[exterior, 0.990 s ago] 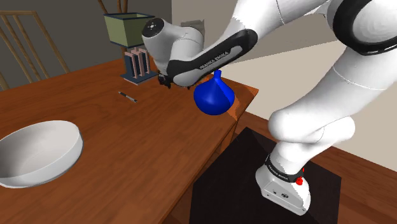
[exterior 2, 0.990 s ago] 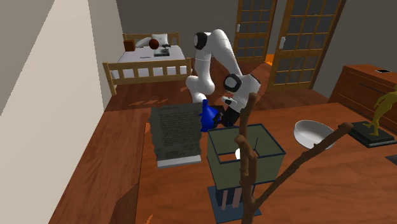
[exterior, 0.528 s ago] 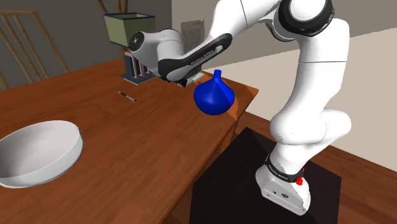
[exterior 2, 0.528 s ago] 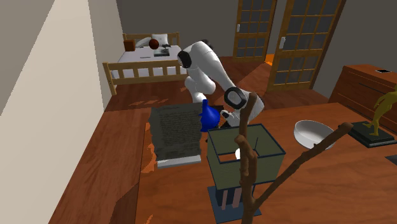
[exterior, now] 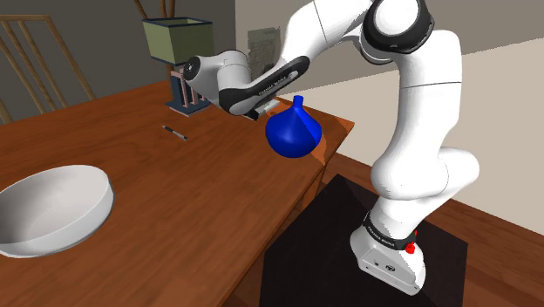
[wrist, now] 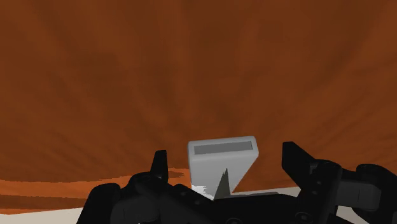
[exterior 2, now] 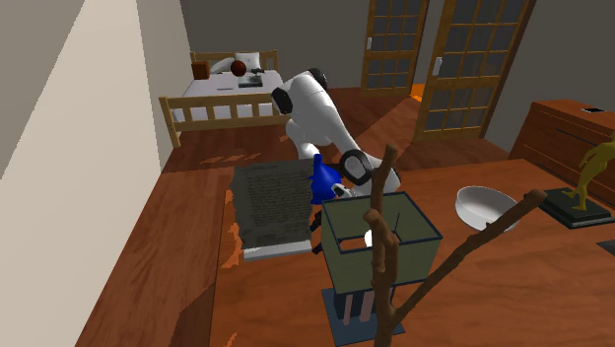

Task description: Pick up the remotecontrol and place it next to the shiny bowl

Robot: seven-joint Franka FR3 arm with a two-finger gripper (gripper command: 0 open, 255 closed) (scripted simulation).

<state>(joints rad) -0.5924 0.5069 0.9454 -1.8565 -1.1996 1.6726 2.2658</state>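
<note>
Evidently early: the tool (wrist: 224, 154) stood wide around the grey base of the stone tablet, not gripping it; carrying the remote to the bowl (exterior: 91, 202) remained.

polished brown wood table (exterior: 192, 192), glossy blue vase (exterior: 292, 133), smooth pale bowl (exterior: 52, 208), matt grey tablet base
</note>
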